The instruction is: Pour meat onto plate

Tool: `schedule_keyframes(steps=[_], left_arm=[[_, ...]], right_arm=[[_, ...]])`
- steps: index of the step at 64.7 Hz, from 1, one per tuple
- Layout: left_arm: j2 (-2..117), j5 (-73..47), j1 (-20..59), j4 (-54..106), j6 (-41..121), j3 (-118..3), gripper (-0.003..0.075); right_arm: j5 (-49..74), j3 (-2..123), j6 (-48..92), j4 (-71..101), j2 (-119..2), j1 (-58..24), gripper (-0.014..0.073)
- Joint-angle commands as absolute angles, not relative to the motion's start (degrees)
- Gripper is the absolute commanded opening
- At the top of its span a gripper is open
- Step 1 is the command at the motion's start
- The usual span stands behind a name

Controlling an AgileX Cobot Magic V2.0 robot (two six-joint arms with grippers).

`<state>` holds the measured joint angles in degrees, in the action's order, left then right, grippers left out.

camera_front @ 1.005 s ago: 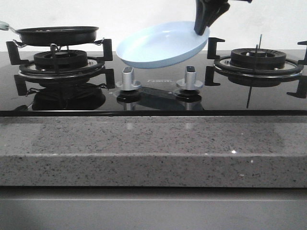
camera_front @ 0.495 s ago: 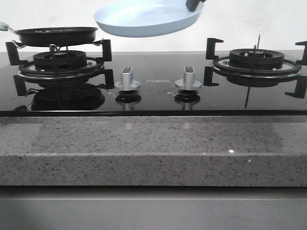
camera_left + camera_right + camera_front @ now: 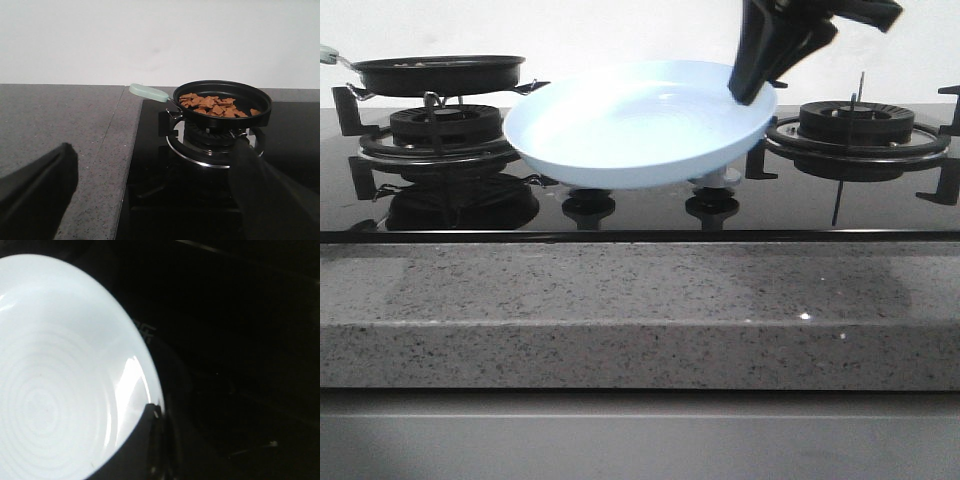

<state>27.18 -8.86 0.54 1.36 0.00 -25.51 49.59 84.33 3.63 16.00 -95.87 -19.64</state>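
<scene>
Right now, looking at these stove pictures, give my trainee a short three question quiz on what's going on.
1. True or false: the heap of small light-brown meat chunks already lies on the wide pale-blue round plate.
2. Which gripper holds the plate? A) left gripper B) right gripper C) neither
3. Fill in: the round black frying pan with the pale green handle sits on the ___ burner as the front view shows it.

Key:
1. False; the meat is in the pan and the plate is bare.
2. B; it grips the plate's rim, holding it above the stove knobs.
3. Left.
</scene>
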Motion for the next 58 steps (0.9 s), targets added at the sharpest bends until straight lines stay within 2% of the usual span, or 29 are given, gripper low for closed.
schedule_keyframes(steps=[1, 22, 37, 48, 58], left_arm=[[27.72, -4.54, 0.54, 1.79, 0.00, -27.37, 0.0605], [27.72, -4.15, 0.54, 1.93, -0.32, -27.37, 0.0605], [29.27, -9.15, 0.54, 12.78, -0.32, -29.69, 0.0606], [41.47, -21.67, 0.54, 16.41, -0.32, -38.80, 0.0606], [54.76, -22.53, 0.54, 17.16, 0.00, -47.70, 0.0605]], right_arm=[[41.93, 82.67, 4.06, 17.39, -91.49, -19.50, -0.0060], [42.52, 82.46, 4.06, 17.43, -91.49, -19.50, -0.0060], [42.87, 82.46, 4.06, 17.43, -91.49, -19.50, -0.0060], [42.87, 82.46, 4.06, 17.43, -91.49, -19.50, -0.0060], [42.87, 82.46, 4.06, 17.43, -91.49, -19.50, -0.0060]])
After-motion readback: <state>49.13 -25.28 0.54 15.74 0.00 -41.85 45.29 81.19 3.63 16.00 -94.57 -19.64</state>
